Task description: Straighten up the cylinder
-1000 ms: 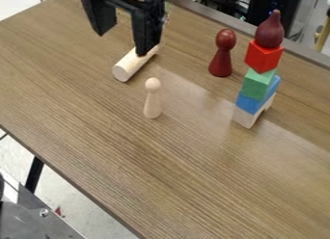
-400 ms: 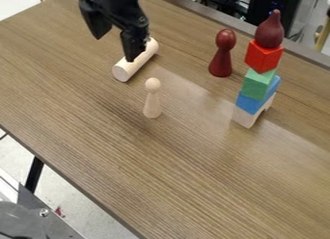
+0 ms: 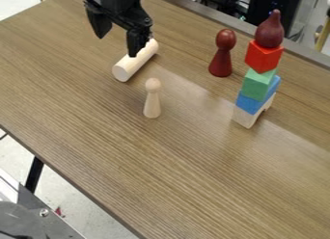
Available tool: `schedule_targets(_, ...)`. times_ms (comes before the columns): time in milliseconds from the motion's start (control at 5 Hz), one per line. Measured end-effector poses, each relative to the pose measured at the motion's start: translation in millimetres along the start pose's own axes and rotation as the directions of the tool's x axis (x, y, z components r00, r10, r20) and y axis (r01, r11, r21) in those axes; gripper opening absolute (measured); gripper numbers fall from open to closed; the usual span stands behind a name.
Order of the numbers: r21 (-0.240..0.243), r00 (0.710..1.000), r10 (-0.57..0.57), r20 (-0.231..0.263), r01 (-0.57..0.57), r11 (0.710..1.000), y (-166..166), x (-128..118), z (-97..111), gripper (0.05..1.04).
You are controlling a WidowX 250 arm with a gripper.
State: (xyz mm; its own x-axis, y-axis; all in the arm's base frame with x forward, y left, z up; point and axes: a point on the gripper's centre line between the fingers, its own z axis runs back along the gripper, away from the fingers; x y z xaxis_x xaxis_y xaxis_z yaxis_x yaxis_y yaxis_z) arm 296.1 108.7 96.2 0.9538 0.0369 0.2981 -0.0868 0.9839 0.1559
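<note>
Just behind your pale wooden peg figure: smooth, pale wooden cylinder lying flat, needs standing up.
Your black two-finger gripper hangs by it, spread wide and empty, probably so you can straddle the cylinder before tipping it.

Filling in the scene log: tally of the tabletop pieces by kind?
Pale wooden cylinder, lying down: 1
Peg figures (pale wooden peg, dark red peg): 2
Stacked blocks (red block, green block, blue block, pale wooden block): 4
Dark red teardrop piece topping the stack: 1
Total: 8
</note>
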Motion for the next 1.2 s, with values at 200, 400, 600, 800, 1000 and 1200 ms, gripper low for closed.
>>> schedule_targets(200,0.014,1.000,0.026,-0.002,-0.026,1.000,6,15,-13,0.999)
schedule_targets(400,0.023,0.999,0.039,-0.006,-0.039,0.999,10,25,-27,0.999)
schedule_targets(600,0.026,0.999,0.052,0.015,-0.052,0.998,13,35,-35,0.999)
schedule_targets(800,0.018,0.998,0.055,0.027,-0.055,0.998,12,40,-42,0.999)
schedule_targets(1000,-0.002,0.997,0.064,0.040,-0.064,0.998,10,46,-47,0.999)
schedule_targets(1200,-0.010,0.998,0.052,0.041,-0.051,0.999,4,50,-50,0.999)
